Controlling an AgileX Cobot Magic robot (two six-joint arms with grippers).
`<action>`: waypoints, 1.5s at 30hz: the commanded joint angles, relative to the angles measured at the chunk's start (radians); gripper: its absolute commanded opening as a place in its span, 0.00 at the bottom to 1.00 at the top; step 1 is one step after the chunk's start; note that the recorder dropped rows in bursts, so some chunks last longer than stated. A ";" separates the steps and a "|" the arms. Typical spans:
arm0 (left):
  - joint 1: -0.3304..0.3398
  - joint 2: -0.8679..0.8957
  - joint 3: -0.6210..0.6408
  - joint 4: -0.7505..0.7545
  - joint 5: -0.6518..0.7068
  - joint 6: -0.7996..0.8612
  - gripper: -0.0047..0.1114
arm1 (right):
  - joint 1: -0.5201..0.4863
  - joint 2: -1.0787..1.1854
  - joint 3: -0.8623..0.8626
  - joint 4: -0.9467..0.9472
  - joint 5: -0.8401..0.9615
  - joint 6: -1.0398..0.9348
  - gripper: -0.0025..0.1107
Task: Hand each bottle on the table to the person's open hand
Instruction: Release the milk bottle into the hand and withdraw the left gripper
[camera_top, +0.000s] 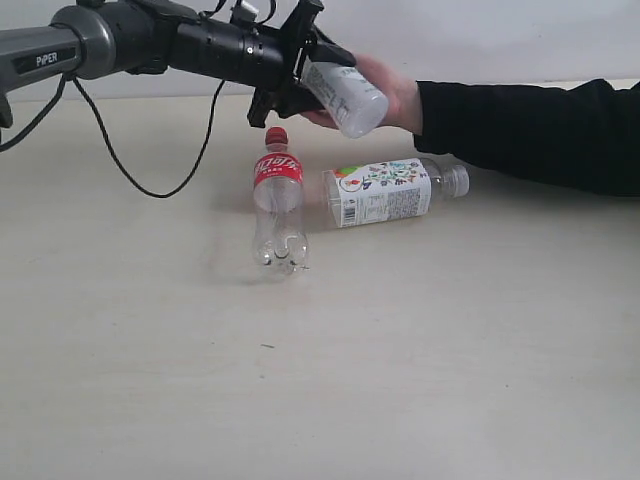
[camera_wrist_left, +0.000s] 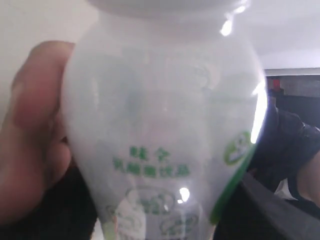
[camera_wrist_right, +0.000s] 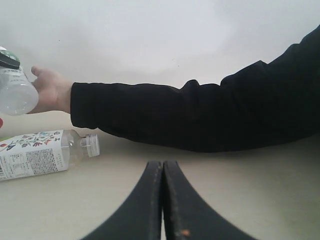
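My left end effector (camera_top: 305, 75) grasping white bottle (camera_top: 350, 100), cap hidden, hand (camera_top: 400, 95) mostly covered, right end effector (camera_wrist_right: 163, 167) clenched.

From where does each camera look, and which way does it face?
Exterior: above the table, facing the wall; shows the left end effector holding the white bottle at the hand.
Left wrist: on the left arm, close on that bottle; the end effector's dark fingers show at the bottom.
Right wrist: low over the table, facing the sleeve; the shut right end effector shows.
All share the bottle and hand.
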 joint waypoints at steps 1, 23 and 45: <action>0.021 0.006 -0.008 -0.007 0.016 0.002 0.04 | -0.004 -0.007 0.005 -0.005 -0.004 0.000 0.02; 0.020 0.006 -0.008 -0.105 0.006 0.090 0.93 | -0.004 -0.007 0.005 -0.005 -0.004 0.000 0.02; 0.079 -0.031 -0.008 -0.040 0.310 0.165 0.93 | -0.004 -0.007 0.005 -0.005 -0.004 0.000 0.02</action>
